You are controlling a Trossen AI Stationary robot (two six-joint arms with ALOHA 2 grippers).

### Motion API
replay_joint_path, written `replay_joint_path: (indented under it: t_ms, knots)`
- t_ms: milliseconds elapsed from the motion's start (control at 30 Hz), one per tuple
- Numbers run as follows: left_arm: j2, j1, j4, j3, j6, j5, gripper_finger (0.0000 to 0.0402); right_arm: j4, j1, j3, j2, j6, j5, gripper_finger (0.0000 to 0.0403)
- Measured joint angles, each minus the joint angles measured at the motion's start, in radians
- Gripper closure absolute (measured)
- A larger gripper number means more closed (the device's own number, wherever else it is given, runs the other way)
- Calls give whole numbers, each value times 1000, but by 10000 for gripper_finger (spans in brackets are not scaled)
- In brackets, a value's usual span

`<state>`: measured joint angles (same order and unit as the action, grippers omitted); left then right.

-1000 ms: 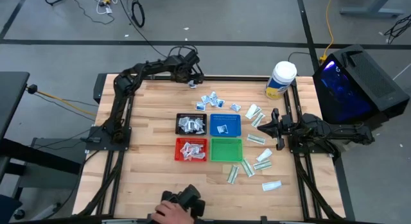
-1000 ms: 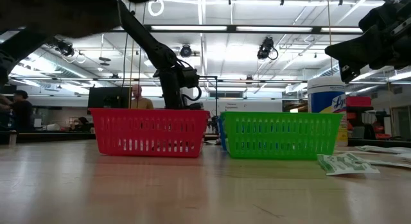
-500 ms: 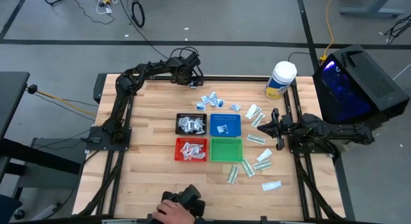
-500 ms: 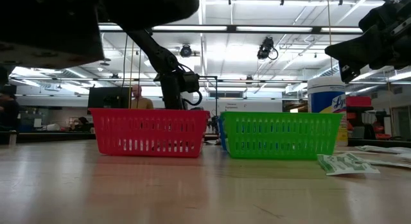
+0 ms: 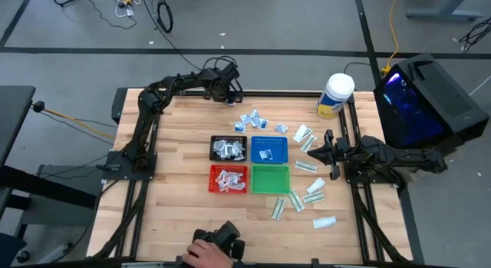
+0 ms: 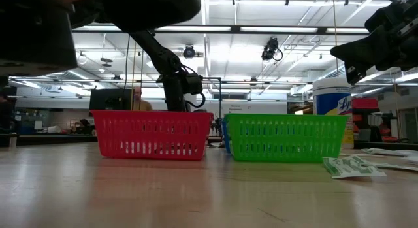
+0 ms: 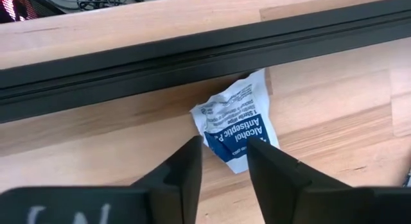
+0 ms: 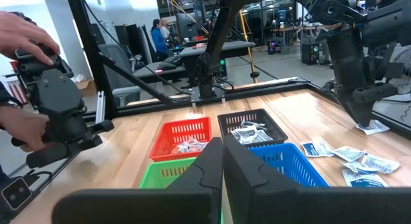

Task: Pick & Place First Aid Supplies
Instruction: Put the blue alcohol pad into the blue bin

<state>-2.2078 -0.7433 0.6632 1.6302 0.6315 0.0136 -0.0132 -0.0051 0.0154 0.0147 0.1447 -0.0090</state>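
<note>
Four trays (image 5: 250, 163) sit mid-frame on the bench (image 5: 176, 145); packets (image 5: 257, 121) above and right, jar (image 5: 335, 95) upper right

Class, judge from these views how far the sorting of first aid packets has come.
Done: packets lie in the black tray, red tray and blue tray.
In hand: left gripper closing around an alcohol packet by the far rail.
Left: loose packets, green-white packets; green tray empty.

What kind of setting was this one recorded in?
Most likely a robotics lab or workshop: a wooden table in a black frame, other workstations behind, exposed ceiling strip lights, and a person in the background.
</note>
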Motion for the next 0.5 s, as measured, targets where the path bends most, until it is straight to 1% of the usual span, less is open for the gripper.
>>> replay_joint_path:
  t_ms: [500]
  knots:
    - [-8, 1, 2, 0, -49, 10, 321, 0, 0, 0, 0, 0, 0, 385]
